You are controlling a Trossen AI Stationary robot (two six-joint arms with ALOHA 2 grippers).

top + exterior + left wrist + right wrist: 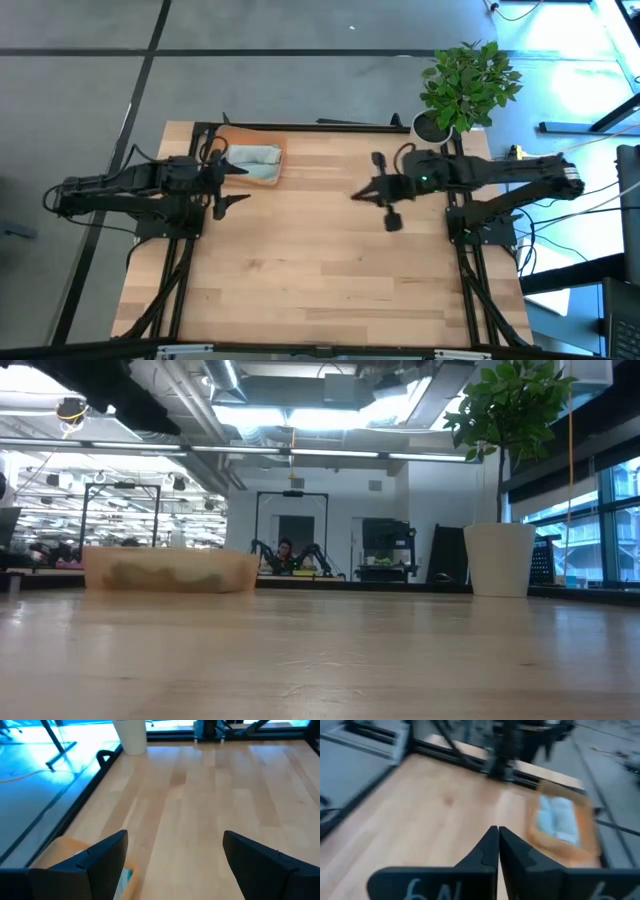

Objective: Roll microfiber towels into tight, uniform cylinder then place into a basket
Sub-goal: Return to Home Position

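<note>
The orange basket stands at the table's far left, and shows in the low view and the right wrist view too. Two rolled towels lie side by side in it, a pale grey-green one and a light teal-blue one; from above they read as one pale bundle. My left gripper is open and empty beside the basket's near side; the left wrist view shows its fingers spread above bare wood. My right gripper is shut and empty above the table's middle, fingertips together in its wrist view.
A white plant pot with a green plant stands at the table's far right corner, also in the low view. Bare wooden tabletop spreads between the arms and toward the near edge. Black frame rails run along the table's sides.
</note>
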